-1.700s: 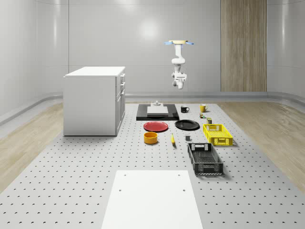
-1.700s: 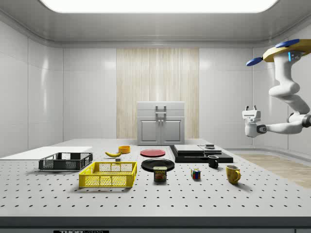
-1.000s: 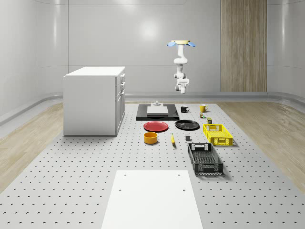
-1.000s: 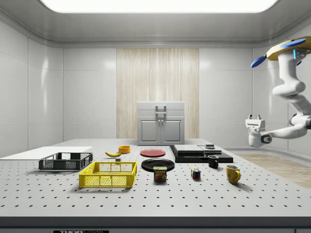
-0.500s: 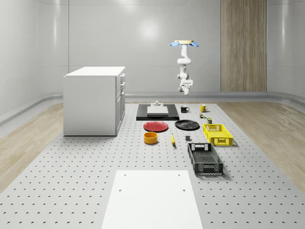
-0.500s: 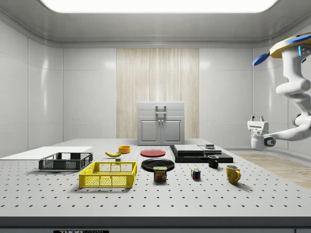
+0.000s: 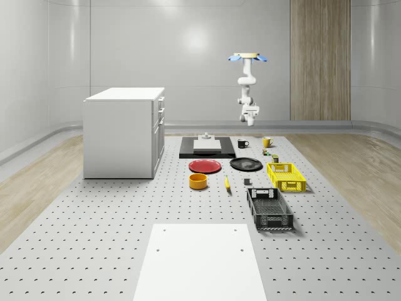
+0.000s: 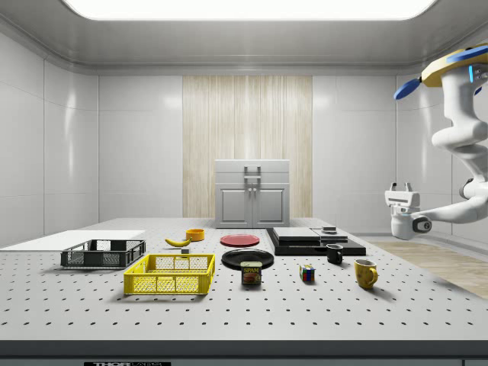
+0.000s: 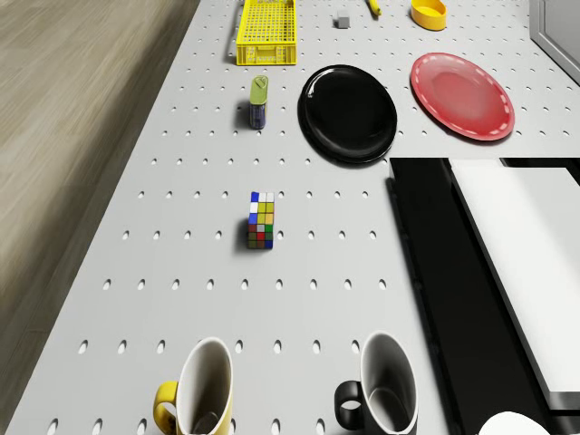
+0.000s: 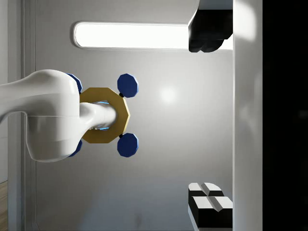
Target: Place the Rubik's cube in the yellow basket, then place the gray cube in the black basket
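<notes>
On the perforated table (image 7: 94,251), largest to smallest:
Drone: the drone (image 7: 250,57) is hovering high in the air beyond the table's far end, at the side view's right edge (image 8: 465,65).
Arm: the arm (image 8: 457,145) is hanging below the drone and bending toward the table.
Black basket: the black basket (image 7: 269,209) is lying nearer the whole-scene camera than the yellow one.
Yellow basket: the yellow basket (image 7: 286,176) is sitting near the table's right edge in the whole-scene view.
Gripper: the gripper (image 8: 401,186) is pointing upward in mid-air, well above the mugs; its fingers (image 10: 210,208) are standing apart, gripping nothing.
Rubik's cube: the Rubik's cube (image 9: 261,220) is resting on the table between the can (image 9: 258,101) and the yellow mug (image 9: 198,392).
Gray cube: the gray cube (image 9: 343,20) is sitting just beside the yellow basket.
</notes>
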Robot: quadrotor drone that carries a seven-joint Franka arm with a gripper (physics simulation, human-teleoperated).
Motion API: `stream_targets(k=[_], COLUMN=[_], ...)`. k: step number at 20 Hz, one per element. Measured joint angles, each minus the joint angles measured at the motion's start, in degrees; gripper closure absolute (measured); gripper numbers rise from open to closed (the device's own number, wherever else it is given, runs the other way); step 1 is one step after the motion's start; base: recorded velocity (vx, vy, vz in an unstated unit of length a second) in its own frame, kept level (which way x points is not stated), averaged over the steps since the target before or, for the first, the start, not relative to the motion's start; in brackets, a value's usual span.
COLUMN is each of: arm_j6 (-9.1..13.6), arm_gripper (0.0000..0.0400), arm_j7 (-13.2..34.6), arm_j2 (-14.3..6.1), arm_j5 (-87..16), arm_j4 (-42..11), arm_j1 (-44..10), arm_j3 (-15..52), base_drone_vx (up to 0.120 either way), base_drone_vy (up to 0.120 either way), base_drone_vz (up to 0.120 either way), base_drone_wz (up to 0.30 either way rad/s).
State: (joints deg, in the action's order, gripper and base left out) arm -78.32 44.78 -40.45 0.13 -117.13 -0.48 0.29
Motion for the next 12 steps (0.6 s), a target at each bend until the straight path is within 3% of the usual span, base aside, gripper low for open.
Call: stream_targets(k=[6, 12], arm_j6=[-0.25, -0.5], arm_gripper=[0.0, 0.0], arm_j7=[0.0, 0.02], arm_j2=[-0.17, -0.35], arm_j5=[-0.07, -0.28], arm_j4=[-0.16, -0.33], arm_j1=[-0.04, -0.11], arm_j3=[0.07, 0.24], base_drone_vx=[0.007, 0.12], base_drone_vy=[0.12, 0.12], base_drone_vz=[0.0, 0.0], base_drone_wz=[0.0, 0.0])
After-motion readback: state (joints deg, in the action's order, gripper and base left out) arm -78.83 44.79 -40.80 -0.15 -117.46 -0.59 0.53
